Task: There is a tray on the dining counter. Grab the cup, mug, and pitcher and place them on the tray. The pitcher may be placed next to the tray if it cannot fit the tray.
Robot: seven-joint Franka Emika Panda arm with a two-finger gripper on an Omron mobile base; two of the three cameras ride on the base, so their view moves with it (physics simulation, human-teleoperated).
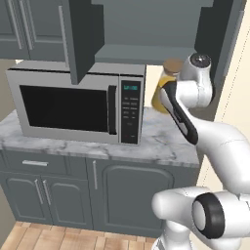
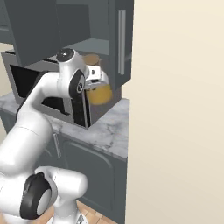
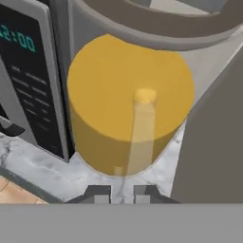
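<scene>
**Marble counter beside microwave: pitcher met by gripper**

Marble counter (image 1: 161, 141) was seen under the gripper (image 3: 122, 193), whose jaws were nearly closed around the handle of the yellow pitcher (image 3: 128, 118). The pitcher was held in the air just beside the microwave (image 1: 73, 105), beneath grey cabinets (image 1: 78, 29).

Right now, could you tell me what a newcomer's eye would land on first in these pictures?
Likely the yellow-orange pitcher, held in the air above the marble counter just right of the microwave. The white arm reaches up to it, and the claw sits close at the pitcher's handle, nearly shut.
</scene>
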